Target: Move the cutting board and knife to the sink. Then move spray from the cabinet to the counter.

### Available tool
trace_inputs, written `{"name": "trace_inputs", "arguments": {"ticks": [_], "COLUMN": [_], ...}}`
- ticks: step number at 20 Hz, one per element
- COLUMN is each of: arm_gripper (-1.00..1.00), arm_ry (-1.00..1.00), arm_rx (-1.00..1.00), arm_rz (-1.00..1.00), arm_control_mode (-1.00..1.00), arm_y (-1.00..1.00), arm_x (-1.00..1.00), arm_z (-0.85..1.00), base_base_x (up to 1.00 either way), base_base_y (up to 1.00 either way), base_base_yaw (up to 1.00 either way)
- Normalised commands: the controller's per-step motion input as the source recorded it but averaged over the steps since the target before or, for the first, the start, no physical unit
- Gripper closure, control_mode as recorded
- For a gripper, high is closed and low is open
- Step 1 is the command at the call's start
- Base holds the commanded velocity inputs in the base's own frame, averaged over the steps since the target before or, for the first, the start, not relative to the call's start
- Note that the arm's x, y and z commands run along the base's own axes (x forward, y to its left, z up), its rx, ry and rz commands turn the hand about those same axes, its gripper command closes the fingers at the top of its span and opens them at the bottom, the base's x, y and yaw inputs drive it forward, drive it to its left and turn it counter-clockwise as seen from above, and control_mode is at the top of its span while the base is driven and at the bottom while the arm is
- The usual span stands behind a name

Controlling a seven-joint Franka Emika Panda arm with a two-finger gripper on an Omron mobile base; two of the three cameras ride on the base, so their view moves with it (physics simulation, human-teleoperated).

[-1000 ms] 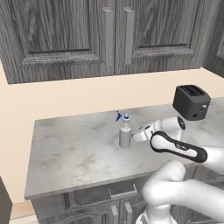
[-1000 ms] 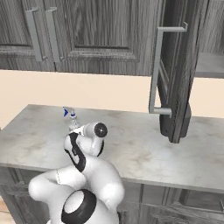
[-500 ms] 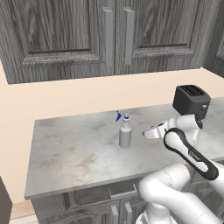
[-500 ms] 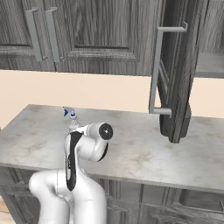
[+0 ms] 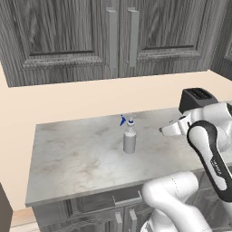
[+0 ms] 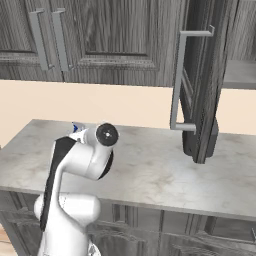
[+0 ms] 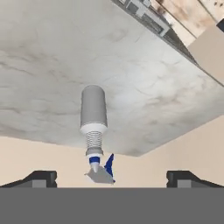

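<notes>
The spray (image 5: 129,141), a pale grey bottle with a blue trigger nozzle, stands upright on the marbled counter (image 5: 77,161), about midway between its front and back edges. My gripper (image 5: 163,130) hovers to its right, pointing at it, open and holding nothing. In the hand view the spray (image 7: 93,114) appears upside down between the open fingertips (image 7: 42,177), clear of both. The blue nozzle (image 6: 76,128) peeks out behind my arm in the right base view. The upper cabinet (image 5: 68,31) hangs above. The cutting board, knife and sink are out of view.
A black toaster (image 5: 197,98) stands at the counter's back right, just behind my hand. One cabinet door (image 6: 200,90) hangs wide open over the counter with its bar handle (image 6: 178,82) sticking out. Base cabinets with drawers (image 5: 97,206) sit below.
My hand has drawn back to the right, away from the spray, staying open. The spray has stayed upright on the counter.
</notes>
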Motion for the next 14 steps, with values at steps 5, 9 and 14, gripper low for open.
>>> {"name": "trace_inputs", "arguments": {"ticks": [5, 9, 14], "arm_gripper": [-1.00, -1.00, -1.00], "arm_ry": [-0.13, -0.58, -0.11], "arm_rx": [-0.26, -0.06, 0.08], "arm_rz": [0.00, 0.01, -0.07], "arm_control_mode": [-1.00, -1.00, -1.00], "arm_y": [-0.18, -0.23, -0.13], "arm_x": [-1.00, -1.00, -0.05], "arm_z": [0.85, 0.32, 0.11], "base_base_x": [0.00, 0.00, 0.00], "base_base_y": [0.00, 0.00, 0.00], "base_base_yaw": [0.00, 0.00, 0.00]}}
